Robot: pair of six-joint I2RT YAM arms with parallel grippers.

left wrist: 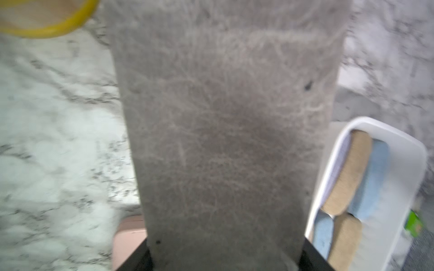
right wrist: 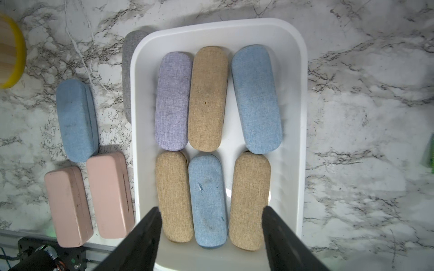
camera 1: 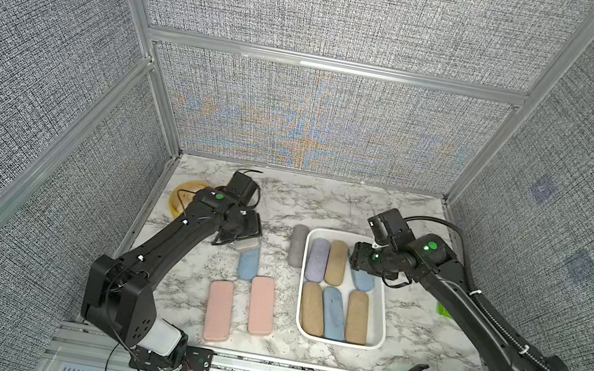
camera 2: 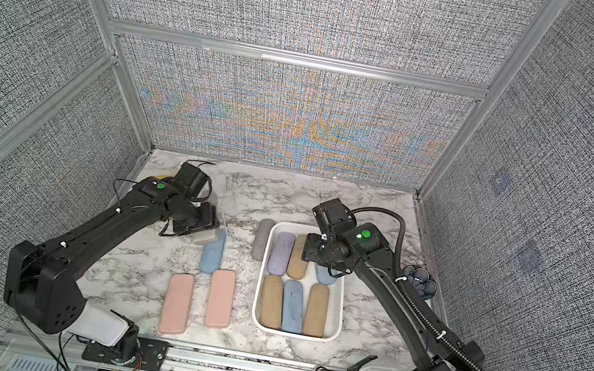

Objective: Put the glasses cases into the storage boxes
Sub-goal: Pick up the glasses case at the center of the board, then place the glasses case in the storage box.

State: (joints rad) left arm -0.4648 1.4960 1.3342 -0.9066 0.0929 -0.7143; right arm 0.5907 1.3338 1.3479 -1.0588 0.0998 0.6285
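Grey flat case (left wrist: 223,129) fills the left wrist view, its scuffed face running out from between the jaws of my left end effector (camera 1: 239,236), which are closed on one end of it; whether it is clear of the tabletop (camera 1: 324,208) I cannot tell. In both top views this grip sits left of centre, and the white tray (camera 1: 379,316) sits lower right of centre. My right end effector (right wrist: 211,208) hangs over the tray with fingers well apart and nothing between them. Six cases already cover most of the tray floor in two rows of three. Outside it lie a grey rounded case (right wrist: 128,75) touching the tray wall, a light blue case (right wrist: 76,119) and two pink cases (right wrist: 68,206). Step in hand, as I judge it: carry the grey flat case across and set it in the tray. Recommended practice: lift high enough to pass the grey rounded case and the rim, keep the case level, and lay it flat across the stowed row. The right arm should clear the tray first, since both arms would otherwise meet there. Markings: no brand, label or writing is readable on any case or on the tray. A green object (camera 1: 442,309) at the tabletop's right edge is too small to read.
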